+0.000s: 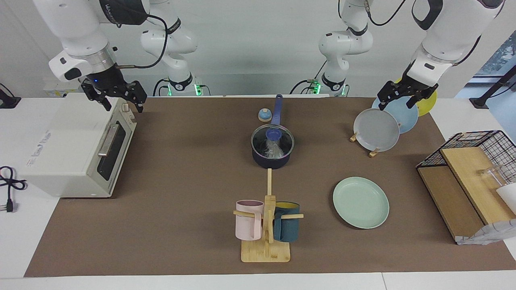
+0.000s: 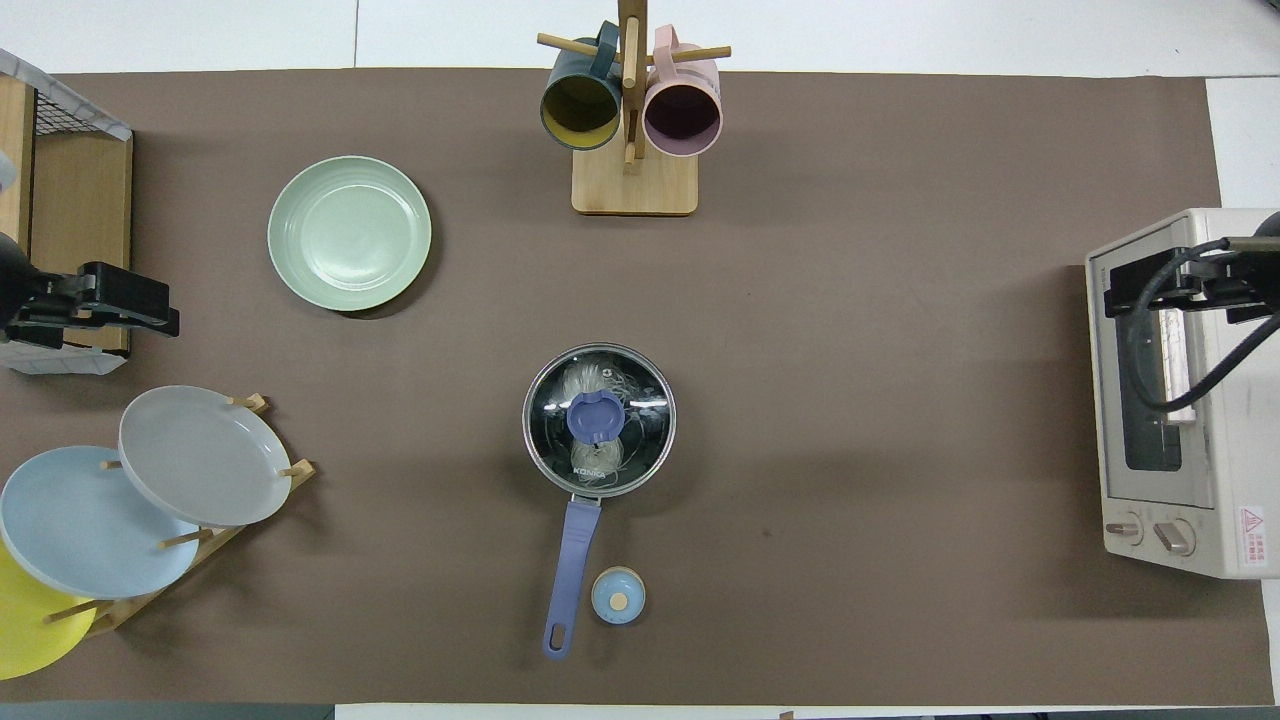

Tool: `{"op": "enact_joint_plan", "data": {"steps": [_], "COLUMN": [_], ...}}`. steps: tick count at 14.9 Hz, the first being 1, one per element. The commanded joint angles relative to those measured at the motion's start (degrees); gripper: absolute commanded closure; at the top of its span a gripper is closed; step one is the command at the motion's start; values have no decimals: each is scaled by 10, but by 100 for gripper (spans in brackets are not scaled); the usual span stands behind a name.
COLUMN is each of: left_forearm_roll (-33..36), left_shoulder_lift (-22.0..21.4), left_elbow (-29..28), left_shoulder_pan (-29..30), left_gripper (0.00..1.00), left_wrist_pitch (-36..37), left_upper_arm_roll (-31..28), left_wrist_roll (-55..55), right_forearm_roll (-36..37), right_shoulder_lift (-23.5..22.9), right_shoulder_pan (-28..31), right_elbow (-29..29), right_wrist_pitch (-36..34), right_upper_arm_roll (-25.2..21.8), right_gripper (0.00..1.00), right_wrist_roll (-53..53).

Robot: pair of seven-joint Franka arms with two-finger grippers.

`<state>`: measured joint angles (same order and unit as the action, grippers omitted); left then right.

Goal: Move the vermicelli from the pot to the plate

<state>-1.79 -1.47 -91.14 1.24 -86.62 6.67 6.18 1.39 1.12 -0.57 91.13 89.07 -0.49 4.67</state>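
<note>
Here the vermicelli [image 2: 598,385] sits in the lidded pot [image 1: 271,160] mid-worktop, well apart from both released hands: left hand [image 1: 400,98] near the plate rack [image 2: 190,540], right hand [image 1: 117,98] over the toaster oven [image 1: 76,147].

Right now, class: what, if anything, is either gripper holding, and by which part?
Nothing is held. The left gripper hangs open near the plate rack; the right gripper hangs open over the toaster oven.

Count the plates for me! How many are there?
4. The mint-green plate lies flat on the mat. The grey plate, light blue plate and yellow plate stand in the wooden rack near the left gripper.
</note>
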Motion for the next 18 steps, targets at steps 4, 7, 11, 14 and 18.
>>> {"op": "enact_joint_plan", "data": {"steps": [4,7,11,14,18], "left_forearm_roll": [4,4,4,4,4], "left_shoulder_lift": [-16,-15,-15,-16,-16], "left_elbow": [-20,-19,-19,-19,-19], "left_shoulder_pan": [10,17,16,12,14], "left_gripper": [0,0,0,0,0], "left_wrist_pitch": [-12,-12,-7,-6,-6], "left_upper_arm_roll": [5,4,5,5,5], "left_wrist_roll": [-3,-4,-1,-3,-3], "right_forearm_roll": [-3,-4,-5,-5,-32], "right_shoulder_lift": [8,9,10,-8,-54], "right_shoulder_pan": [2,2,-35,-110,-167], "right_elbow": [12,17,29,23,-10], "right_wrist_pitch": [9,11,16,33,52], "right_upper_arm_roll": [1,2,4,4,5], "right_gripper": [0,0,0,0,0], "right_wrist_roll": [-17,-14,5,95,187]}}
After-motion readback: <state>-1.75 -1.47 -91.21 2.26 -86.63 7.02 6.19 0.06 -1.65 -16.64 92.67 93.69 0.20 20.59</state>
